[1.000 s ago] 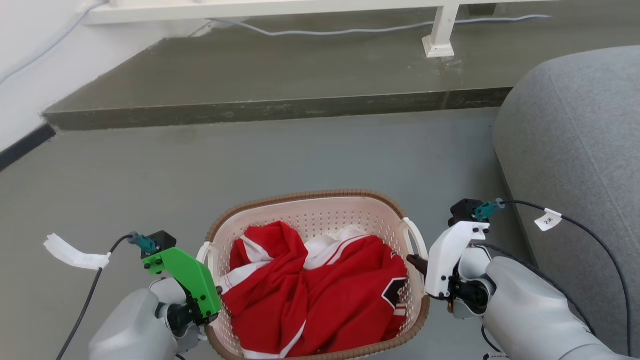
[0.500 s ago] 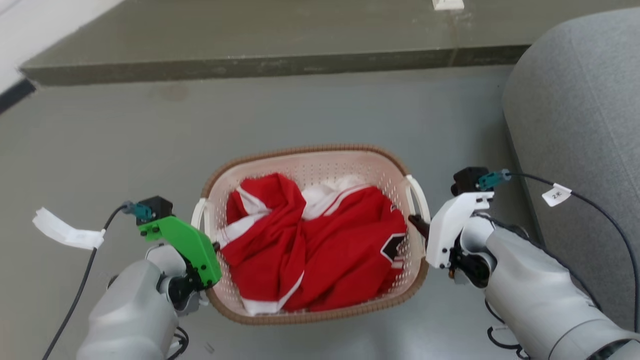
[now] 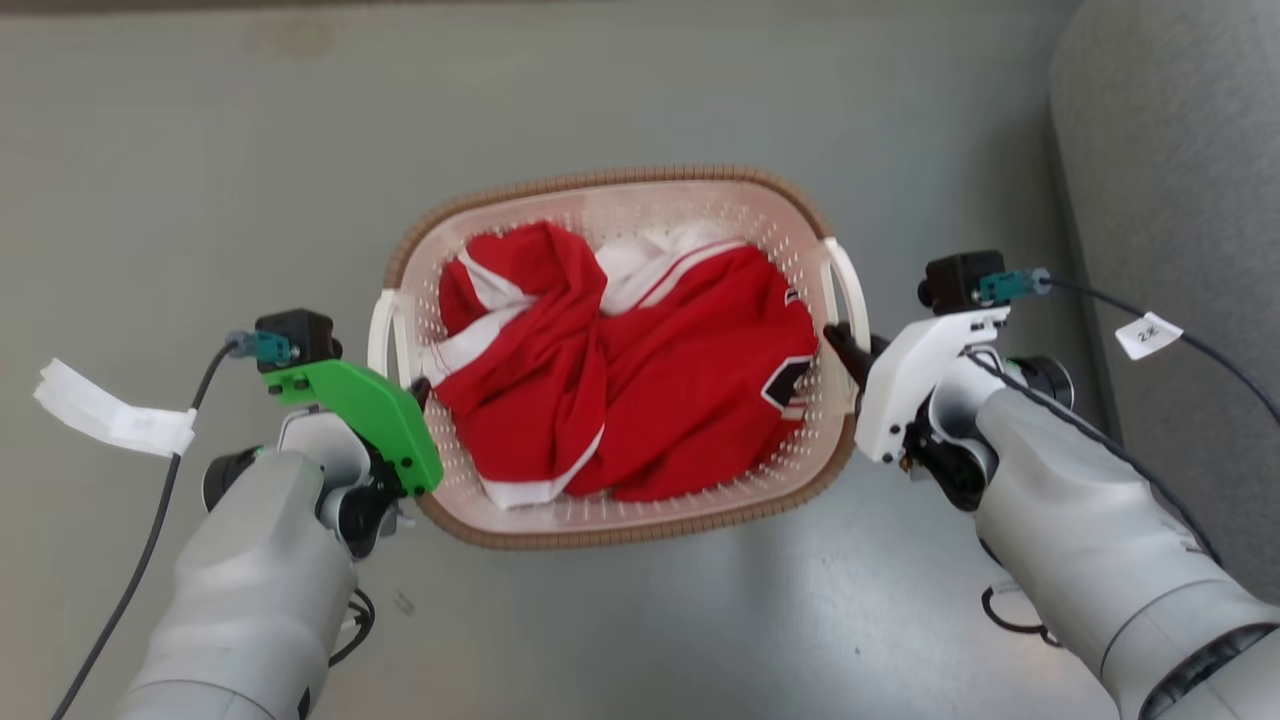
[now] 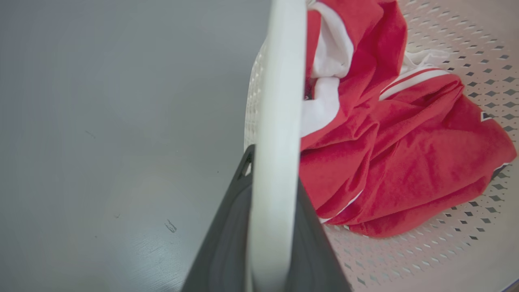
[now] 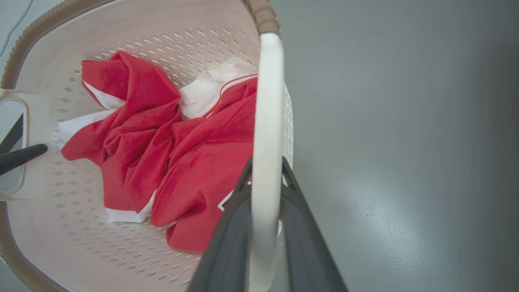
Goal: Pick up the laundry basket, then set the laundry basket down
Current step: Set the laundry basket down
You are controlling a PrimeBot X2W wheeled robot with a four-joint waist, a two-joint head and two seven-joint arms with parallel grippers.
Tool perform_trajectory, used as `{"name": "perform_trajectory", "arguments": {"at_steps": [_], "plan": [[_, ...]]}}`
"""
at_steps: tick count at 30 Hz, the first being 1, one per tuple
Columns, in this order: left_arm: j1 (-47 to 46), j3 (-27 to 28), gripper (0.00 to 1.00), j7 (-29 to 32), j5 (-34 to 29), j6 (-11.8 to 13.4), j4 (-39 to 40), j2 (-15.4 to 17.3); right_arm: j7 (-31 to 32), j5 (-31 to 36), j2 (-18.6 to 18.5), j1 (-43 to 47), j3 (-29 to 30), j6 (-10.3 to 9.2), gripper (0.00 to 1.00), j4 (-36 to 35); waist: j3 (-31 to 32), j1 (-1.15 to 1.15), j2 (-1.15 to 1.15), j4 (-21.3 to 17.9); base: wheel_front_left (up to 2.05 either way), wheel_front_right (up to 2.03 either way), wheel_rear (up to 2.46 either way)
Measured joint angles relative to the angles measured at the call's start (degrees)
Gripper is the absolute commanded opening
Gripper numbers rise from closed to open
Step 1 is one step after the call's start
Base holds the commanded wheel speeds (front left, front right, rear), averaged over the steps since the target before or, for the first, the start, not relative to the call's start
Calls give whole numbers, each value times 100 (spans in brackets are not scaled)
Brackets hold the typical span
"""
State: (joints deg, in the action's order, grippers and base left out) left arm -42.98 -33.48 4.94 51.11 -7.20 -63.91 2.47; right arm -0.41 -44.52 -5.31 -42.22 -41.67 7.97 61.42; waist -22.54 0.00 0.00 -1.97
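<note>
The left claw (image 3: pixel 418 388) is pressed together on the left loop handle (image 3: pixel 381 330) of the laundry basket (image 3: pixel 600 181). In the left wrist view the white handle passes between its two dark fingers (image 4: pixel 227 243). The basket sits in the middle of the grey floor (image 3: pixel 650 630), between the two arms, and it holds a crumpled red and white garment (image 3: pixel 650 400). On the other side, the right claw (image 3: pixel 838 342) pinches the right loop handle (image 3: pixel 851 285) in the same way, and the grey sofa (image 3: pixel 1170 150) stands near it along the right edge of the floor. So I judge the grasp as done on both sides. Whether the bottom of the basket touches the floor or hangs just above it, I cannot tell from these views. If it is lifted, the part left is to lower it level and then open both claws.
</note>
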Motion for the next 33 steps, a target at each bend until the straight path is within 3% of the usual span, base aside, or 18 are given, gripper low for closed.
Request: {"name": "perform_trajectory", "arguments": {"at_steps": [33], "plan": [[-858,15,0,-840,-205,21,-209,-155,-873,231,-52,-846,-7,-7,0,322,-2347,1,0,66,0,0,0]]}}
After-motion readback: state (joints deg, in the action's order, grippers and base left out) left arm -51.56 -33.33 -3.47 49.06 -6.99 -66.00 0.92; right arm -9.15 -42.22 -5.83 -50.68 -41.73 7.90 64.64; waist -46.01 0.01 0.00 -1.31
